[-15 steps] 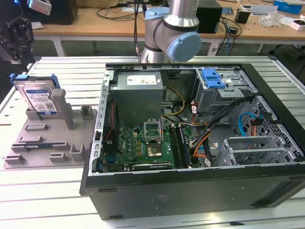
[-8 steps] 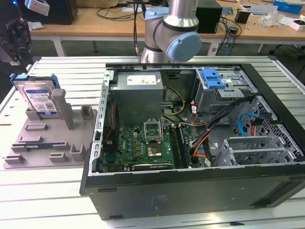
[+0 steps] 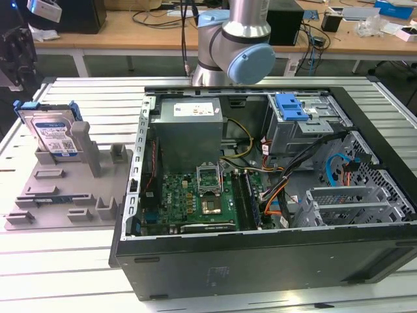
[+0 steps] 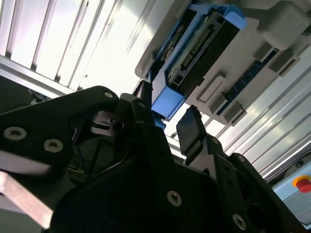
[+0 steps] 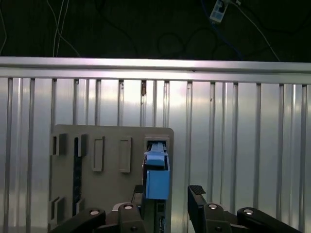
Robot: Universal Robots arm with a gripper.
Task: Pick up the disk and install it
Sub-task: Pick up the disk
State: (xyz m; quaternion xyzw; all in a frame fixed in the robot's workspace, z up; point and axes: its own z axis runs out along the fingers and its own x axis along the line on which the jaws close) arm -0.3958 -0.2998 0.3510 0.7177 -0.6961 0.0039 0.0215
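Note:
The disk (image 3: 55,134) stands on edge in a grey holder plate (image 3: 65,189) at the exterior view's left, its white-and-blue label facing out and blue rails on its sides. In both wrist views my gripper (image 5: 167,194) (image 4: 165,109) hangs over the disk's (image 5: 157,177) (image 4: 194,48) upper edge. It is open, with one black finger (image 5: 197,194) well off to one side of the blue rail and the other close beside it. Nothing is held. The arm's blue-capped joint (image 3: 244,62) shows at the back of the exterior view.
An open computer case (image 3: 260,195) lies on the ribbed aluminium table (image 3: 78,274), with a grey power-supply box (image 3: 189,124), a motherboard (image 3: 195,195) and a drive cage with a blue clip (image 3: 290,107). A red stop button (image 4: 302,183) sits at the table's edge.

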